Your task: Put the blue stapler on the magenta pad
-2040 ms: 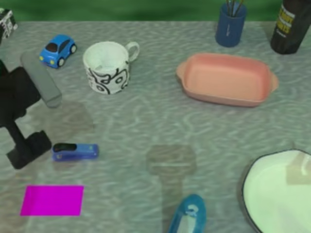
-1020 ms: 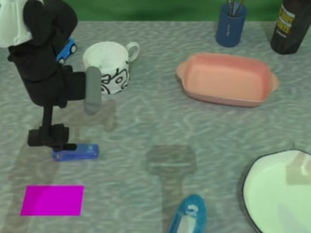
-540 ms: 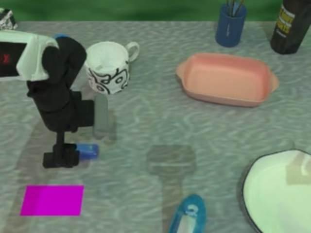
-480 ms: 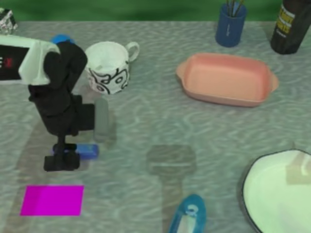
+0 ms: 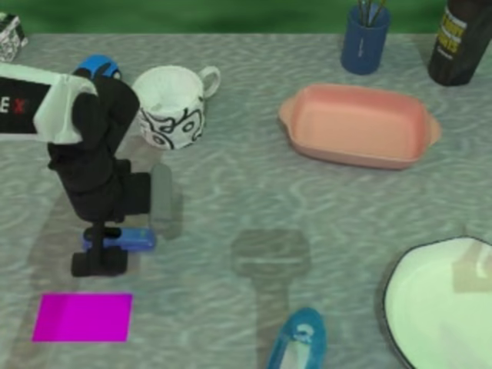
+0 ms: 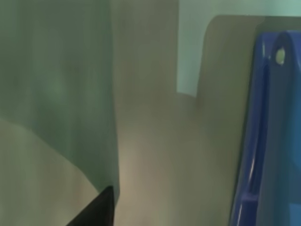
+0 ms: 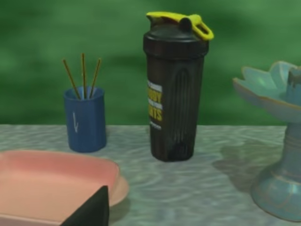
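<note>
The blue stapler (image 5: 132,240) lies flat on the table at the left, its black end hidden under my left gripper (image 5: 100,247). That gripper is low over the stapler and open, with one black finger on the far side of the bar and one on the near side. In the left wrist view the stapler (image 6: 268,141) fills one edge, well apart from the one visible fingertip (image 6: 101,209). The magenta pad (image 5: 82,317) lies flat just nearer the front edge, with nothing on it. My right arm is out of the top view; only one dark fingertip (image 7: 94,209) shows.
A patterned mug (image 5: 169,104) and a blue toy car (image 5: 98,68) stand behind the left arm. A pink dish (image 5: 357,123), pen cup (image 5: 364,42) and black bottle (image 5: 461,38) are at the back right. A light-blue slipper (image 5: 298,338) and white bowl (image 5: 446,304) sit at the front.
My left arm has swung in from the left edge and come down over the stapler's black end, fingers now either side of it. The stapler and pad have not moved.
</note>
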You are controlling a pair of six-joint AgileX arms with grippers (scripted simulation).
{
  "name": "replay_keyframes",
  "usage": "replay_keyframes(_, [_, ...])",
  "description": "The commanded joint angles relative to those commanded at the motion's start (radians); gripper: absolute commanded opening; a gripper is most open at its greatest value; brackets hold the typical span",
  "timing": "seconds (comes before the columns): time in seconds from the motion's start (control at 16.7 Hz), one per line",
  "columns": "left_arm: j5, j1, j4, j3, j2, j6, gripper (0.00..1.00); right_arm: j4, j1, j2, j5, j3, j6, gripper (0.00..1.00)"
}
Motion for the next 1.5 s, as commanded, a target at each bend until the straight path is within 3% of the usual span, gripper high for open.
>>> replay_keyframes(0.66, [0.000,0.000,0.000,0.000,0.000,0.000,0.02,0.000,0.000,0.000,0.000,0.000,0.000,1.00])
replay_keyframes(1.26, [0.003,0.000,-0.010,0.001,-0.005,-0.003,0.00,0.000,0.000,0.000,0.000,0.000,0.000,1.00])
replay_keyframes(1.5, [0.003,0.004,-0.122,0.078,-0.046,-0.001,0.00,0.000,0.000,0.000,0.000,0.000,0.000,1.00])
